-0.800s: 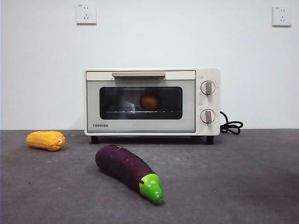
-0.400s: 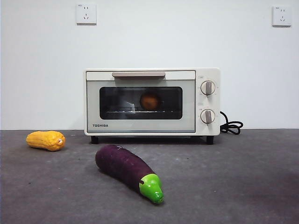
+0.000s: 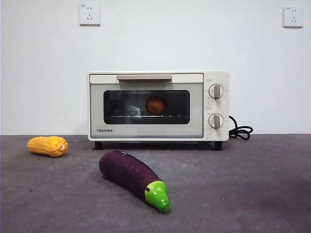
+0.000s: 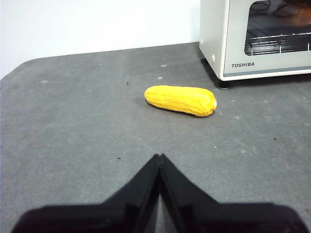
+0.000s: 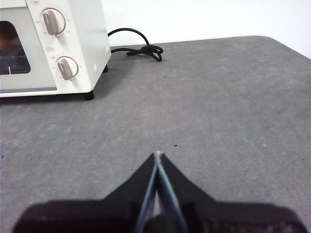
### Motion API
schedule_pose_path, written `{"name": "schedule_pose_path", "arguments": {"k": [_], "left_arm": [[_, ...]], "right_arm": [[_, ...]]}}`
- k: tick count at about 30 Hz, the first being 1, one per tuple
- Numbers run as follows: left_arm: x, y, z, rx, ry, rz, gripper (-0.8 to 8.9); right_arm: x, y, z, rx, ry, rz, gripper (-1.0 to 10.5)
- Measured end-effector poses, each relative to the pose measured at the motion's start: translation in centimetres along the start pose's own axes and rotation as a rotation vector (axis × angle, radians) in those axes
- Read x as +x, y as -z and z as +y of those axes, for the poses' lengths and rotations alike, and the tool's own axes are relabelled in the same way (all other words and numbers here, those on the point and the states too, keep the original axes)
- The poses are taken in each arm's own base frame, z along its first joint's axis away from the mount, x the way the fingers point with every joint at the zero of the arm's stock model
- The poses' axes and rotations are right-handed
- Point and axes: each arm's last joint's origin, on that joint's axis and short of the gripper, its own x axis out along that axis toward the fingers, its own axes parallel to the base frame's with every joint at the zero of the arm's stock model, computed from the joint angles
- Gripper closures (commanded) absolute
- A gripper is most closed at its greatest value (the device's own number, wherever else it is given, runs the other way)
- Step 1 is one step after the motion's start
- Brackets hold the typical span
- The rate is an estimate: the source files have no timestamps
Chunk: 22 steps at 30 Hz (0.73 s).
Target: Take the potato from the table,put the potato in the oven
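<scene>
The orange-brown potato rests on the rack inside the cream-white oven, seen through the dark glass of the closed door. The oven stands at the back of the dark grey table. My left gripper hovers shut and empty over the table's left part, near the corn, with the oven's left corner beyond it. My right gripper is shut and empty over the table's right side, the oven's knobs ahead of it. Neither arm shows in the front view.
A yellow corn cob lies at the left. A purple eggplant with a green tip lies in front of the oven. The oven's black cord coils at its right. Two wall sockets sit high on the white wall.
</scene>
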Motion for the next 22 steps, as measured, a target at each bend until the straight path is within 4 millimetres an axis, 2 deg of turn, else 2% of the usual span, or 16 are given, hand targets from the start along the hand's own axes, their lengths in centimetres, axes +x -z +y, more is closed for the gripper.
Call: {"name": "schedule_pose_path", "arguments": {"k": [22], "left_arm": [[0.00, -0.02, 0.00, 0.000, 0.000, -0.001, 8.17]], "right_arm": [[0.00, 0.00, 0.18, -0.004, -0.013, 0.000, 9.4]]}}
